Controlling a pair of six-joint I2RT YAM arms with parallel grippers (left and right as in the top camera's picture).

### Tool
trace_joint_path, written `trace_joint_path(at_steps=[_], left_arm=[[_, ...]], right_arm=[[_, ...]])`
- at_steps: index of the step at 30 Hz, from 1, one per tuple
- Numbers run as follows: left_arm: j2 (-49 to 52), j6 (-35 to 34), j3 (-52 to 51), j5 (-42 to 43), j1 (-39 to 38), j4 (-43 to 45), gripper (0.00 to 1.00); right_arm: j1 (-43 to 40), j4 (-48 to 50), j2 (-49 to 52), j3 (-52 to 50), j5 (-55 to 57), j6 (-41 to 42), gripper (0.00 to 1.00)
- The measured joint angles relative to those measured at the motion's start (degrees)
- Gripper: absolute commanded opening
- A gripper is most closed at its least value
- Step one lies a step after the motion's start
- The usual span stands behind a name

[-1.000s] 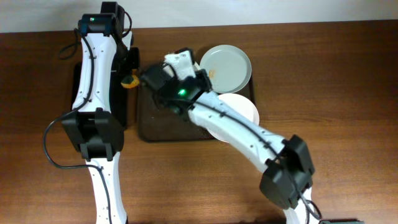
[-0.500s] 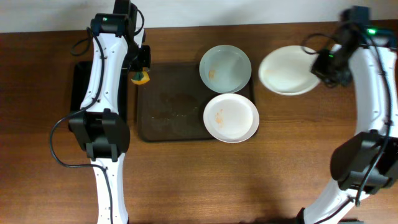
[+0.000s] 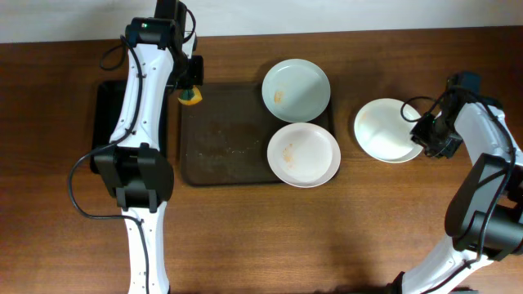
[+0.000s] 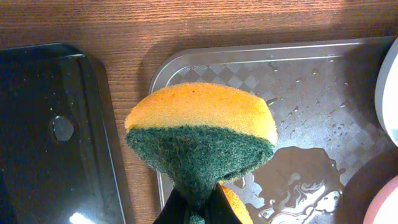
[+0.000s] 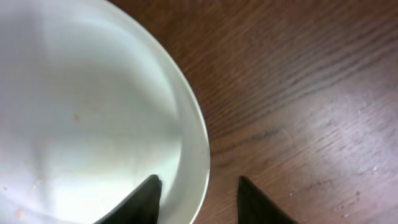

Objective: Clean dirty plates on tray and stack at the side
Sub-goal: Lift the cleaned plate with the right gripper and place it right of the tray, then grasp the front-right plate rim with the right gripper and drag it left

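Pinching an orange and green sponge (image 4: 202,124) tightly in the left claw (image 4: 194,208) and holding it over the 11 o'clock corner of the brown tray (image 3: 221,155), just beside the black tray (image 4: 56,137) at 9 o'clock; probably waiting there, ready for scrubbing. Lying at the 3 o'clock end of this tray: a bluish plate (image 3: 296,90) at 1 o'clock and a white plate (image 3: 303,154) at 4 o'clock, both reaching over the rim and showing orange smears, so both needing cleaning. Showing a bare, wet 9 o'clock half, giving the sponge room for travelling. Resting on the table (image 3: 409,229), well apart at 3 o'clock: a third plate (image 3: 384,131), looking clean, likely starting the stack. Straddling its 3 o'clock rim with the right claw (image 5: 199,199), fingers spread, not gripping; having free table outside for backing away.
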Motion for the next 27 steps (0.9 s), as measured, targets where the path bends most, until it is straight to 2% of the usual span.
trace_joint_path(at_steps=[3,5,8,12,15,21,23,25,27], left_arm=[[0.0,0.0,0.0,0.0,0.0,0.1,0.01],[0.0,0.0,0.0,0.0,-0.1,0.2,0.01],[0.0,0.0,0.0,0.0,-0.2,0.2,0.01],[0.0,0.0,0.0,0.0,-0.2,0.2,0.01],[0.0,0.0,0.0,0.0,-0.2,0.3,0.01],[0.0,0.0,0.0,0.0,-0.2,0.3,0.01],[0.0,0.0,0.0,0.0,-0.2,0.3,0.01],[0.0,0.0,0.0,0.0,-0.2,0.3,0.01],[0.0,0.0,0.0,0.0,-0.2,0.3,0.01]], right_arm=[[0.0,-7.0,0.1,5.4,-7.0,-2.9,0.47],[0.8,-13.1,0.0,14.0,-14.4,-4.1,0.47],[5.9,-18.9,-0.9,20.0,-21.0,-5.4,0.47],[14.6,-19.7,-0.9,17.1,-20.1,-5.6,0.47],[21.4,-13.9,-0.8,10.9,-15.8,-5.0,0.47],[25.9,-5.3,-0.7,2.7,-9.8,-6.2,0.45],[25.9,-4.4,-0.5,1.1,-9.4,-6.5,0.43],[25.9,-4.2,-0.1,0.2,-9.2,-6.7,0.34],[25.9,-3.9,0.7,0.0,-9.1,-7.0,0.3]])
